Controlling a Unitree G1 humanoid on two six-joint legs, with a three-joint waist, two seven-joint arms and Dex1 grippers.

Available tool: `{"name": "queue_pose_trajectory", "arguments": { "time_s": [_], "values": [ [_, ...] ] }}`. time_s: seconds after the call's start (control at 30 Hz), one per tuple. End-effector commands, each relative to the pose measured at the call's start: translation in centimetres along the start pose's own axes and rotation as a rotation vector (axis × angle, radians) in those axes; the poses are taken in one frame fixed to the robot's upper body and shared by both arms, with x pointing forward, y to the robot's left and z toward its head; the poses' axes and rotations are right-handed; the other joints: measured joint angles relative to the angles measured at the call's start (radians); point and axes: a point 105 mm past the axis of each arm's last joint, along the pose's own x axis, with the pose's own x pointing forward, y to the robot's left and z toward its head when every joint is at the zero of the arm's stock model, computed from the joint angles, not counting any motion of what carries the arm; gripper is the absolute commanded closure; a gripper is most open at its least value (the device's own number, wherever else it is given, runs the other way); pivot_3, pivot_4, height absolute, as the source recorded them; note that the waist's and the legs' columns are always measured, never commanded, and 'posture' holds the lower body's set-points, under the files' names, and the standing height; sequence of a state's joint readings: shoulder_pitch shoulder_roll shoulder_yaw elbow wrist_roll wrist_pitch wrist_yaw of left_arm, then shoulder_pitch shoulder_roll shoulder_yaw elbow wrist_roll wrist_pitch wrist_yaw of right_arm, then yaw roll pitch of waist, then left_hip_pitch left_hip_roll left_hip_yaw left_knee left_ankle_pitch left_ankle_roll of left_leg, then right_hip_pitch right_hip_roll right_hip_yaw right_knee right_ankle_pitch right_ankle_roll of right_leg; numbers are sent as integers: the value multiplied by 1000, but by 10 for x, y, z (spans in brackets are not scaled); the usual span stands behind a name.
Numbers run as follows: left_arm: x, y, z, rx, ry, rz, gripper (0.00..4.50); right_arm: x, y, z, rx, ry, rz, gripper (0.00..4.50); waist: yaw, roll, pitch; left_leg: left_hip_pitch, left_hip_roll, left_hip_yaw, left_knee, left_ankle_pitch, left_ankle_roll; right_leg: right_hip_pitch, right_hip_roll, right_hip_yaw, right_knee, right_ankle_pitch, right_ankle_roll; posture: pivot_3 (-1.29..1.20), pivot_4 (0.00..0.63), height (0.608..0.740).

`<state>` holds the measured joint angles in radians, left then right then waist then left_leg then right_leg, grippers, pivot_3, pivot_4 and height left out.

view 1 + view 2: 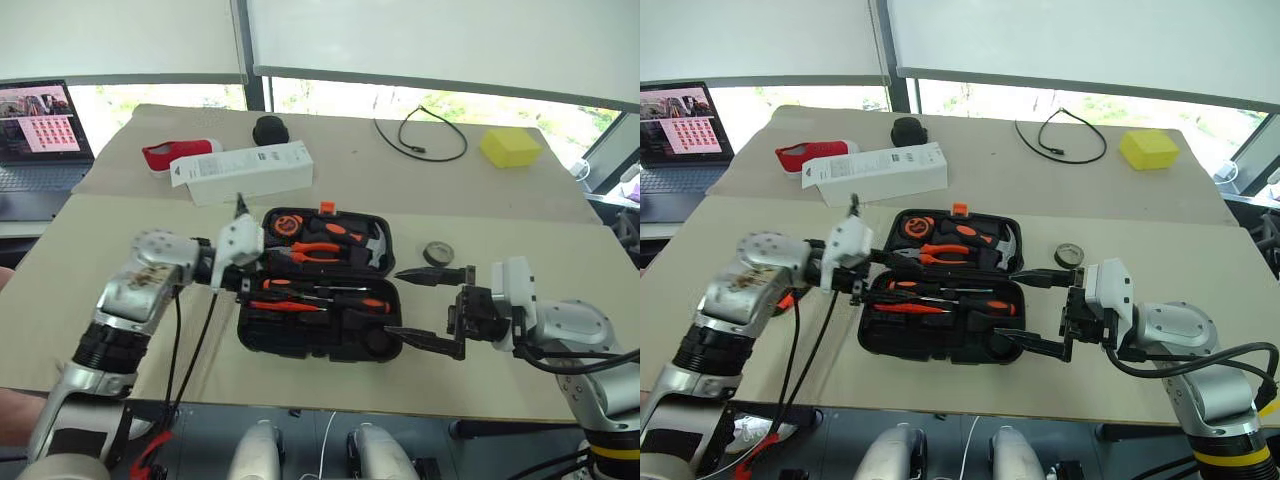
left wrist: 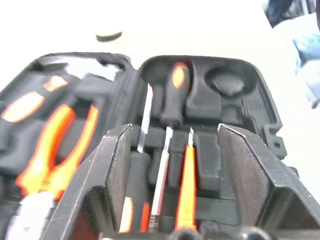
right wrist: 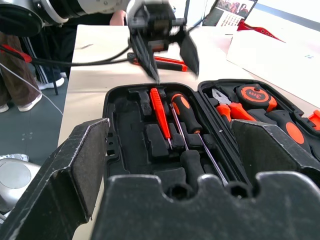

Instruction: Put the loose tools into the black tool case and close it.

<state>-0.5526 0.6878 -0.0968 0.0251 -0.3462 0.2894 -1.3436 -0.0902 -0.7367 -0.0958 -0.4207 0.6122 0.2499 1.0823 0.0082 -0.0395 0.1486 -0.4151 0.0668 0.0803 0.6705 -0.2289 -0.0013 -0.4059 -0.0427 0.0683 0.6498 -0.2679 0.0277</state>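
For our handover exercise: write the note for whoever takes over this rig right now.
Left gripper open, empty, over the black tool case's left end. Right gripper open, empty, at its right end.
Case open; two screwdrivers and tester pen in their slots.
To do: tape roll on the table right of the case, utility knife on the table by the left arm; then close the lid.

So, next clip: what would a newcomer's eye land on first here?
The open black tool case at the middle of the beige table, its orange-handled pliers and screwdrivers bright against the dark slots. The left gripper and right gripper flank it, both open. A small black tape roll lies outside, to the case's right.
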Motion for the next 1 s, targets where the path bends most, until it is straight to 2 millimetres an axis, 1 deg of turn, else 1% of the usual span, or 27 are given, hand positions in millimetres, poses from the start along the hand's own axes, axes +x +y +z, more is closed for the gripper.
{"name": "queue_pose_trajectory", "arguments": {
  "time_s": [0.03, 0.07, 0.23, 0.3, 0.4, 0.43, 0.57, 0.7, 0.87, 1.0],
  "values": [
    [-6, 6, -9, 11, -12, 60, 2213, 0, -1, 8, -17, -31, 1, 0, 1, 0, 0, 0, 0, 0, 0, 0, 0, 0, 0, 0, 0, 0, 0, 0, 150, 740],
    [-5, 6, -15, 10, 0, 64, 2720, 1, -2, 8, -18, -34, -1, 0, 2, 0, 0, 0, 0, 0, 0, 0, 0, 0, 0, 0, 0, 0, 0, 0, 150, 740],
    [9, 9, -34, -14, 33, 102, 4466, 2, -1, 8, -17, -40, -7, 0, 6, 0, 0, 0, 0, 0, 2, 0, 0, 1, 0, 0, 0, 0, 1, 0, 150, 740],
    [14, 8, -42, -14, 57, 102, 4466, 2, -1, 8, -16, -45, -11, 0, 5, 0, 0, -1, 0, 0, 2, 0, 0, 1, 0, 0, 0, 1, 1, 0, 150, 740],
    [20, 0, -45, -2, 59, 59, 4466, 2, 0, 8, -15, -48, -14, 0, 4, 0, 0, -1, 0, 0, 2, 0, 0, 1, 0, 0, 0, 1, 1, 0, 150, 740],
    [21, 0, -45, -8, 56, 59, 4466, 2, 0, 8, -14, -49, -16, 0, 4, 0, 0, -1, 0, 0, 2, 0, 0, 1, 0, 0, 0, 1, 1, 0, 150, 740],
    [19, -9, -61, 8, 136, 18, 4466, 2, 1, 8, -13, -53, -23, 0, 2, 0, 0, 0, 0, 0, 2, 0, 0, 1, 0, 0, 0, 1, 1, 0, 150, 740],
    [21, -15, -57, 16, 100, -17, 4466, 3, 1, 9, -13, -58, -30, 0, 1, 0, 0, 0, 0, 0, 2, 0, 0, 1, 0, 0, 1, 1, 1, 0, 150, 740],
    [16, -17, -64, 1, 164, -25, 4466, 5, 1, 8, -12, -65, -35, 0, -2, 0, 0, 0, 0, 0, 2, 0, 0, 1, 0, 0, 1, 1, 1, 0, 150, 740],
    [15, -18, -62, 37, 172, -39, 4466, 6, -1, 8, -15, -68, -40, 0, -3, 0, 0, 0, 0, 0, 2, 0, 0, 1, 0, 0, 1, 1, 1, 0, 150, 740]
  ]
}}
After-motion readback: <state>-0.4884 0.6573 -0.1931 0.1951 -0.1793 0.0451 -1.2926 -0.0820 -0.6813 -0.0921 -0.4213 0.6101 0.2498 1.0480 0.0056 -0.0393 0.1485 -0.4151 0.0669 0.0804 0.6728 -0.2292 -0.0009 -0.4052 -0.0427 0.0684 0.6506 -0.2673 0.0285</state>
